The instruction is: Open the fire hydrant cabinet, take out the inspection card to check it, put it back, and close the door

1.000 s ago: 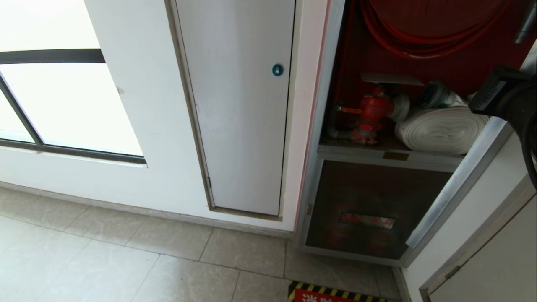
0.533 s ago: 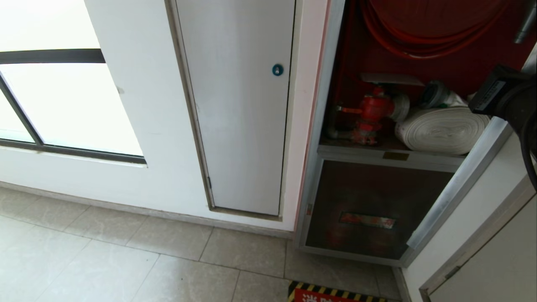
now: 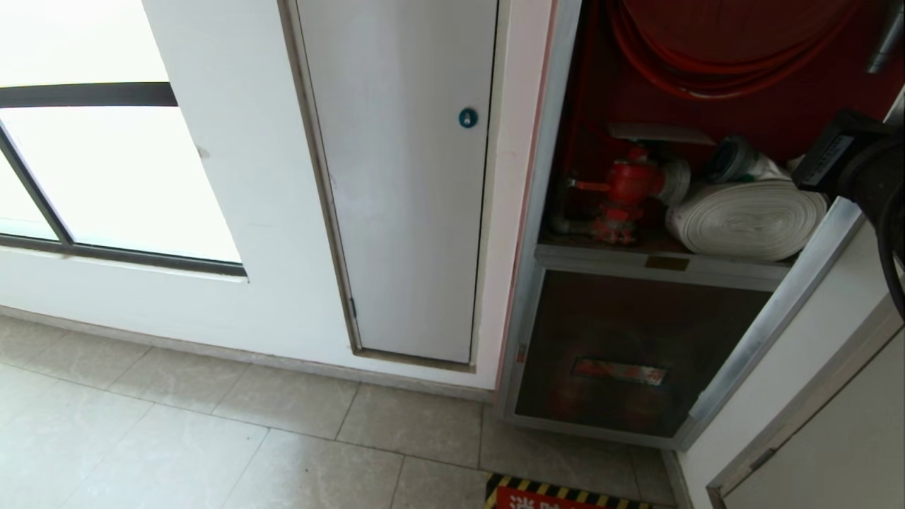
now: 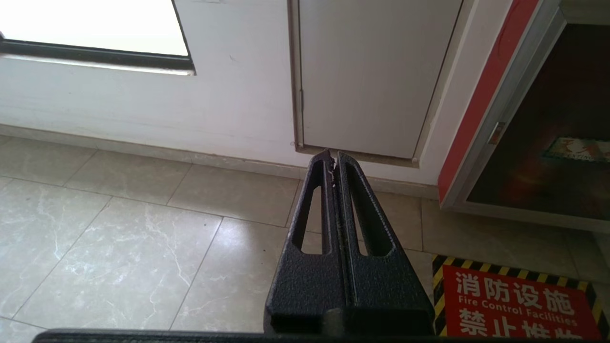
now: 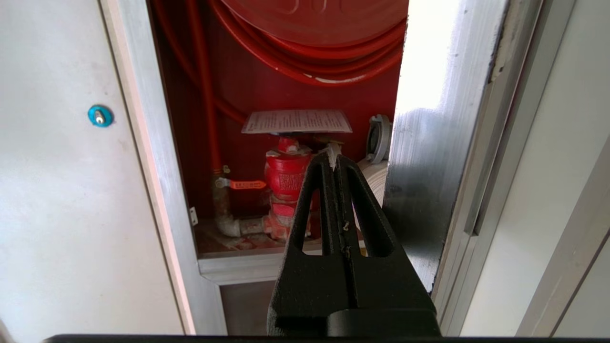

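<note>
The fire hydrant cabinet (image 3: 543, 212) stands open, its red inside showing. The inspection card (image 3: 657, 133) (image 5: 296, 121) lies flat on top of the red valve (image 3: 633, 184) (image 5: 286, 171). A white rolled hose (image 3: 749, 219) lies beside the valve and a red coiled hose (image 5: 324, 52) hangs above. The door (image 3: 778, 311) (image 5: 429, 166) is swung out to the right. My right gripper (image 5: 333, 152) is shut and empty, in front of the opening, close beside the door's silver edge; whether it touches I cannot tell. My left gripper (image 4: 332, 155) is shut, parked low over the floor.
A white panel with a round blue lock (image 3: 466, 117) is left of the cabinet, and a window (image 3: 106, 162) is further left. Below the shelf sits a dark glass panel with a red label (image 3: 622, 371). A red floor sign (image 4: 514, 300) lies on the tiles.
The door's silver edge has crept slightly further to the right. Both grippers and the card look unchanged.
</note>
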